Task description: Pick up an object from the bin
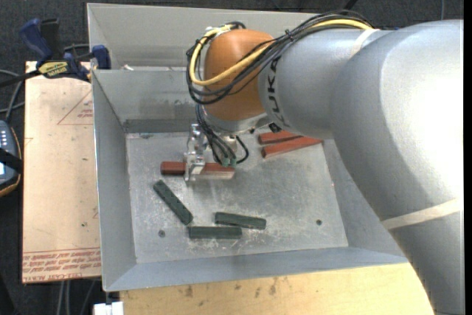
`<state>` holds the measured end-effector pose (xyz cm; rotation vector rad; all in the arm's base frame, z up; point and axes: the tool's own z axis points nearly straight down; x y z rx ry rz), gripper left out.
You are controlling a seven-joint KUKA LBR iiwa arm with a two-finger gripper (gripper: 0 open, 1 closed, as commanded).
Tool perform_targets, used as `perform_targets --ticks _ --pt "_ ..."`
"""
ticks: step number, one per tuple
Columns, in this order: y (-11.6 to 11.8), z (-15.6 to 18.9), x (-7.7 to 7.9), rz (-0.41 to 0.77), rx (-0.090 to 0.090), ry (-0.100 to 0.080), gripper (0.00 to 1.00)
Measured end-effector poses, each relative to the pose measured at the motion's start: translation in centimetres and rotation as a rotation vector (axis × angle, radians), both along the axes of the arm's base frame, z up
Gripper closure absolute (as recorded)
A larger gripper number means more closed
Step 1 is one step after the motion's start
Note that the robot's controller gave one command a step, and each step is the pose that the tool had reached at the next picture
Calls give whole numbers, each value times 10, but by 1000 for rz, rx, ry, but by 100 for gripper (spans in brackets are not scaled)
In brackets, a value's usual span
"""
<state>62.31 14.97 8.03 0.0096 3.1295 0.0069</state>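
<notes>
My gripper (196, 167) hangs low over the middle of the bin, its pale fingers down at a reddish-brown flat bar (174, 168) that lies crosswise on the floor. The bar sticks out to the left and right of the fingers, which stand on either side of it. Just below and left lies a dark green bar (173, 203), slanted.
Two more dark green bars (240, 220) (214, 232) lie near the bin's front. Two reddish-brown bars (289, 147) rest at the right, partly under the arm. The orange wrist cover and cables hide the bin's back middle.
</notes>
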Motion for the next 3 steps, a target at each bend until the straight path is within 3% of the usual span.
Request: perform_targets --ticks 3 --pt "0 7 -3 0 -4 17 100"
